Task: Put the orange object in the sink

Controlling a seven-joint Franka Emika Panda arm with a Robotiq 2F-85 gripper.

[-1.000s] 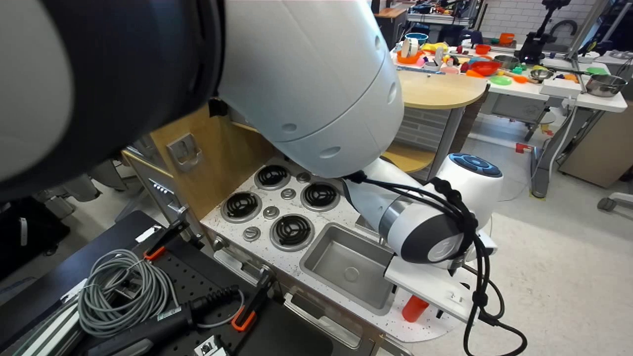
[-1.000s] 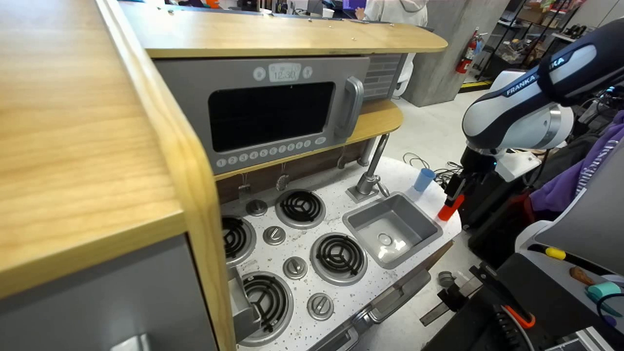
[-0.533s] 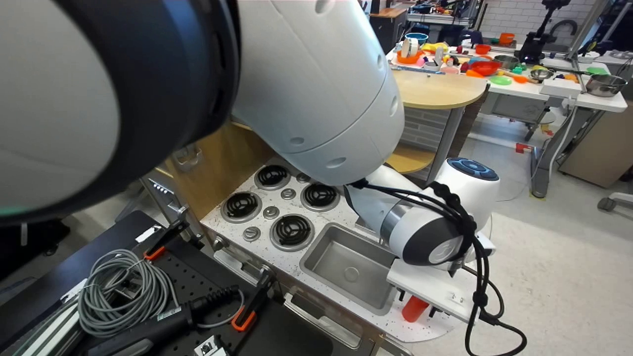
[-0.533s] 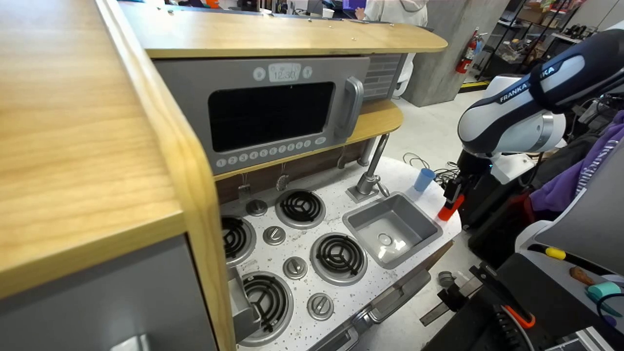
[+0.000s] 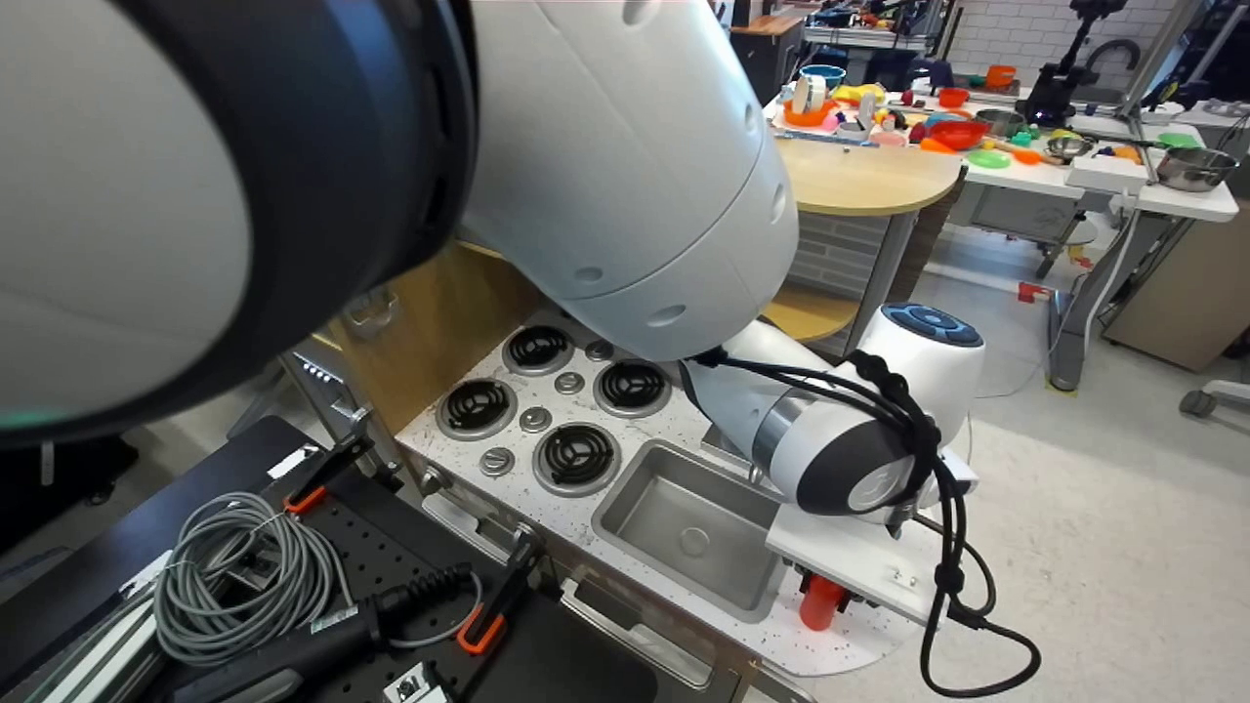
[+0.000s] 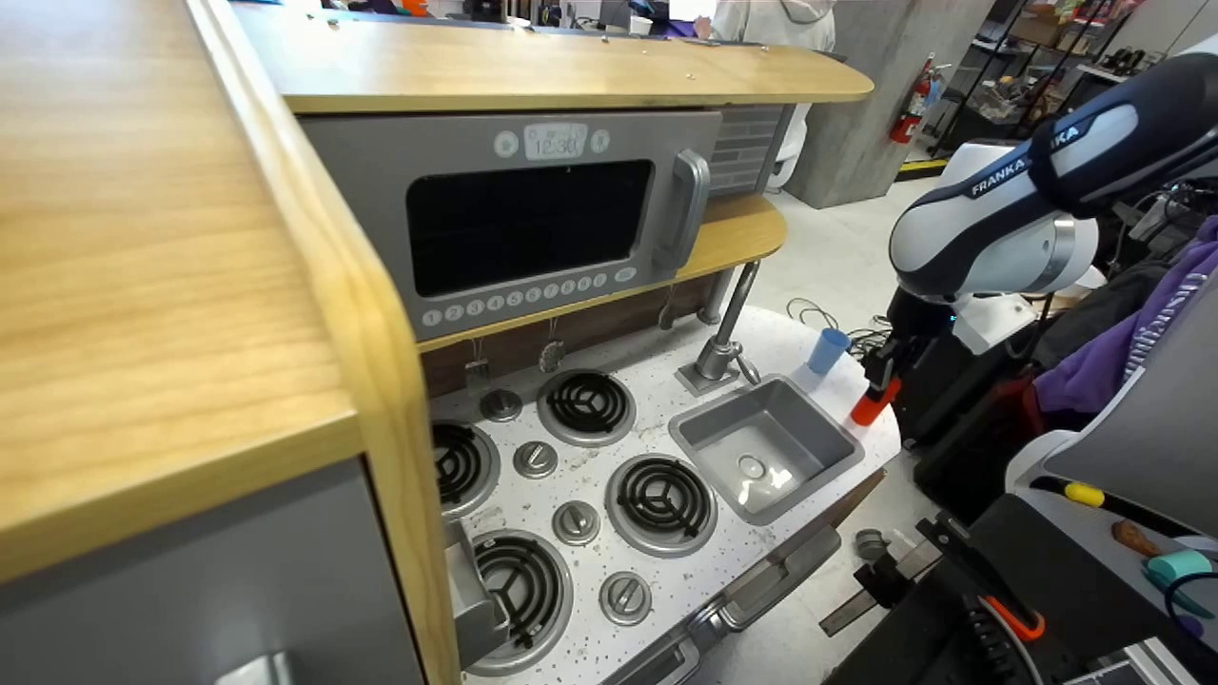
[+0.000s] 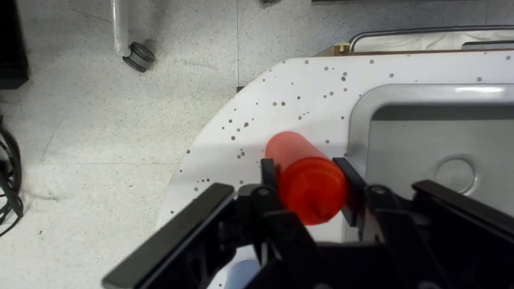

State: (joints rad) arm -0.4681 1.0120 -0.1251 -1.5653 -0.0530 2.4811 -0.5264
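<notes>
The orange object, a red-orange cup (image 7: pixel 312 188), is gripped between the two dark pads of my gripper (image 7: pixel 308 173) in the wrist view, one pad against each side. In an exterior view this cup (image 6: pixel 871 407) leans beneath the gripper fingers near the counter's rounded end. Whether its base touches the counter is hard to tell. A white plate on the arm covers the top of the cup (image 5: pixel 820 603) in an exterior view. Right beside it lies the sink, a grey metal basin (image 7: pixel 358 132) with a round drain and nothing in it; both exterior views show this basin (image 5: pixel 674 522) too.
A light-blue cup (image 6: pixel 829 351) stands on the counter behind the sink's corner. The silver faucet (image 6: pixel 723 347) rises at the sink's back edge. Black stove burners (image 6: pixel 661 504) lie on the sink's far side from the gripper. The counter's curved edge (image 7: pixel 209 130) drops to the floor close by.
My gripper's fingers have come together on the cup, having stood wider around it a second ago. The cup has shifted slightly with the grip, and the arm has moved a little.
</notes>
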